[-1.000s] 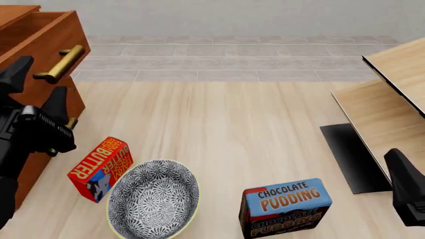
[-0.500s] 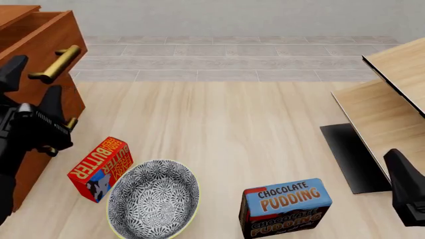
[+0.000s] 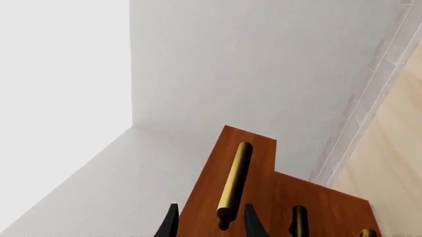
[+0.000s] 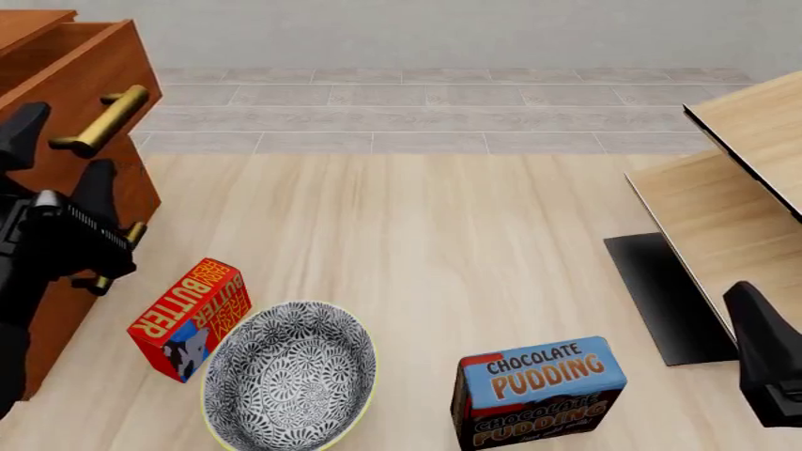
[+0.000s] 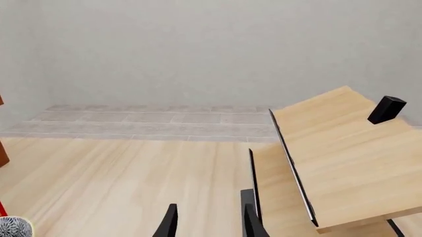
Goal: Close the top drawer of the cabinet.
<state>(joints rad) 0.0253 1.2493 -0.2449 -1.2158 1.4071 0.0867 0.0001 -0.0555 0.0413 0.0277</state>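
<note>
wall (image 5: 197,44): pale grey | floor (image 4: 426,235): light wood | furniture (image 5: 343,148): pale wood

At the upper left of the frame, the reddish-brown wooden cabinet (image 4: 51,310) has its top drawer (image 4: 88,80) pulled out, brass bar handle (image 4: 103,119) showing. The black left gripper (image 4: 56,160) sits just below that handle, fingers spread — contact is hard to judge. Lower centre: a red butter box (image 4: 188,318) beside a patterned grey bowl (image 4: 291,376), and a blue chocolate pudding box (image 4: 539,390) — right of them.
</note>
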